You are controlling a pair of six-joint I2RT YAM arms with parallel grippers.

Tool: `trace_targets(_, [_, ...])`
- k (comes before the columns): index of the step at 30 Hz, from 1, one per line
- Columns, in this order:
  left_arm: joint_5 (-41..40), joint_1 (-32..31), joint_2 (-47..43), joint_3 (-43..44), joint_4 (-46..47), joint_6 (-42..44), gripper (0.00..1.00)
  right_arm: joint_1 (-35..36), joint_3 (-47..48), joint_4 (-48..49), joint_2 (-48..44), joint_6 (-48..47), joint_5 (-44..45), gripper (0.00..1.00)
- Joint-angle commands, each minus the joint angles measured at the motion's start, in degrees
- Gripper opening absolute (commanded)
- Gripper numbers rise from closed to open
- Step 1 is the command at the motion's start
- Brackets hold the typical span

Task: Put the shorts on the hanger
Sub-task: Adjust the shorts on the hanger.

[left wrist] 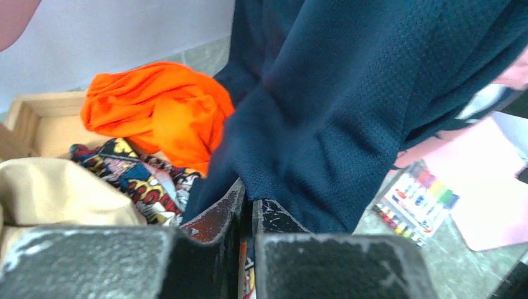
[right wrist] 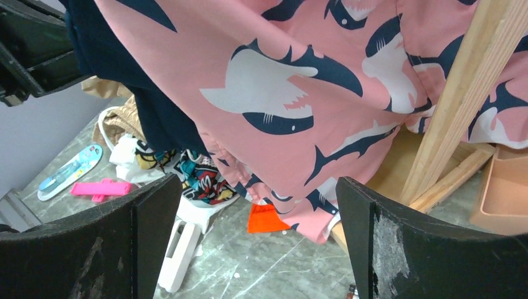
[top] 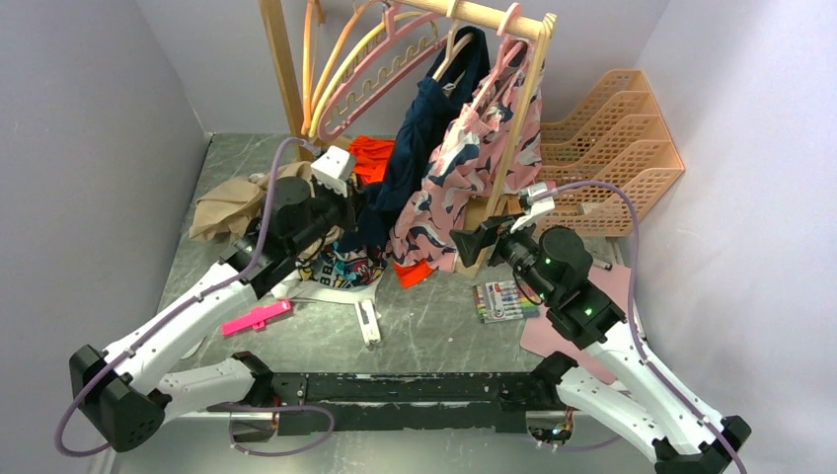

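You've got the shorts, plain dark navy mesh, draped over the hanger. The hanger is pale cream and hung high at far centre. The shorts hang bunched and long, lower end trailing down-left, near the table.

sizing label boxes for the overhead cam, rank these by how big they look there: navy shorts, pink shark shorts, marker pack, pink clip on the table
1. navy shorts and pink shark shorts: largest, too alike and overlapping to rank
2. marker pack
3. pink clip: about as long, but thinner
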Motion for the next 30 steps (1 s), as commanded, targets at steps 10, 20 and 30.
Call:
trace_targets(10, [10.66, 0.18, -2.05, -8.81, 0.98, -8.6, 0.78, -0.11, 2.03, -0.98, 0.3, -1.24, -0.35, 1.0])
trace_targets(20, [0.73, 0.18, -10.46, -8.22, -7.66, -11.2, 1.0, -0.14, 3.29, -2.8, 2.11, 2.66, 9.5, 1.0])
trace_targets(30, [-6.34, 0.18, -17.37, -10.88, -12.3, -19.67, 1.0, -0.12, 6.76, -5.9, 5.09, 9.75, 27.04, 1.0])
